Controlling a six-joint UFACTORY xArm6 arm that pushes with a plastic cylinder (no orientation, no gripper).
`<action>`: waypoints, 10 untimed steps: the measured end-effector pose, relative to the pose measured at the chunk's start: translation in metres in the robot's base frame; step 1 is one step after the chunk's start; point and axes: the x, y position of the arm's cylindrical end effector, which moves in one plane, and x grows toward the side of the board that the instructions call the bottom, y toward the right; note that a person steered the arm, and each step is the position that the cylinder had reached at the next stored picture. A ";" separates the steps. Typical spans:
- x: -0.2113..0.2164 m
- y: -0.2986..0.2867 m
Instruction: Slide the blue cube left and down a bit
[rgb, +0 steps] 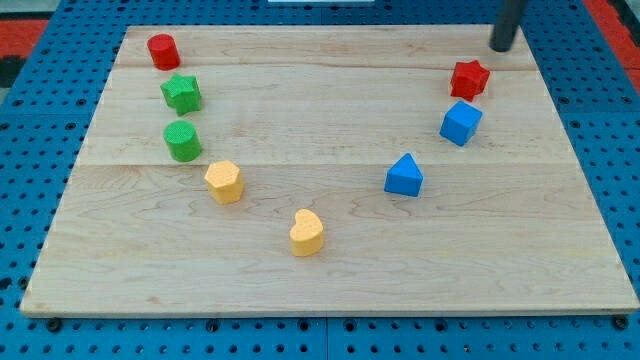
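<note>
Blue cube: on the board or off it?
On. The blue cube sits on the wooden board, just below the red star; my tip is apart.

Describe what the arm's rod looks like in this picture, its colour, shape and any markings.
Only the lower part of the rod shows: a straight, round, dark grey shaft running out of the view's top. My tip is blunt and darker, almost black. No cables, markings or labels are visible. It ends above and right of the red star-shaped block.
</note>
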 end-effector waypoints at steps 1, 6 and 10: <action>0.064 0.016; 0.119 -0.085; 0.095 -0.167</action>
